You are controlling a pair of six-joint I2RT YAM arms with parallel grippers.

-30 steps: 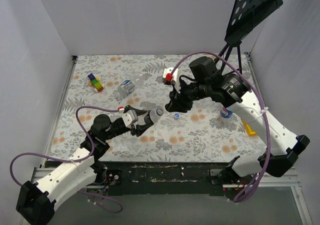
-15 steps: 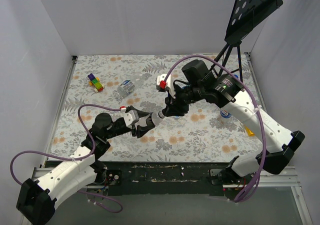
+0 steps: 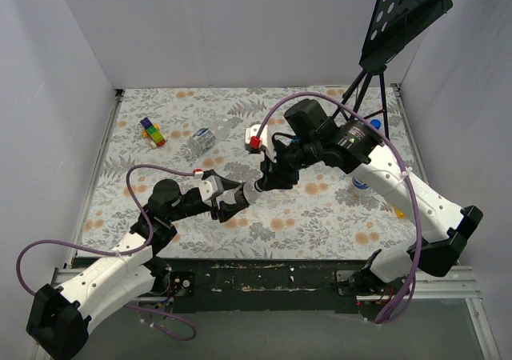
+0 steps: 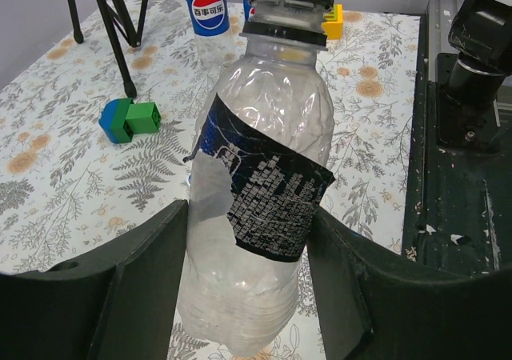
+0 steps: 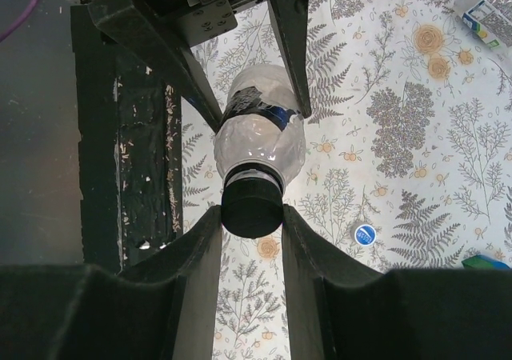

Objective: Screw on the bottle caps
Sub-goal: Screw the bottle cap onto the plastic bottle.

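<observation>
- Bottle caps: the one being worked is a black round plastic cap [image 5: 253,206], sitting on the neck of a small clear plastic bottle w/ a torn dark label [image 4: 268,136]; cap looks seated, but how far it's threaded I can't tell
- Rest of the job, judged from the table: a small blue round cap [image 5: 365,234] lies loose on the floral-print table cover [image 3: 320,216], near the held bottle; a clear bottle w/ blue-and-white label [image 3: 200,140] lies on its side at far left; an upright Pepsi-labelled bottle [image 4: 210,6] stands further off; can't tell if either is capped; so prob. the first bottle of several, most of the task left
- Right gripper [image 5: 250,216]: narrow gap, both fingers pressed against the sides of the black cap, pinching it; it faces the bottle end-on, neck toward it, so placed for a twist
- Left gripper [image 4: 250,216]: fingers closed on the bottle's body approx. at the label, one each side; bottle appears held up off the table, neck pointing at the right gripper
- Further out: a blue-and-green toy block [image 4: 128,120] and a yellow block [image 4: 334,20] on the cover, well apart from the bottle; a multicoloured block cluster [image 3: 152,131] at far left; a black perforated stand on a tripod [image 3: 404,12] at the far right corner
</observation>
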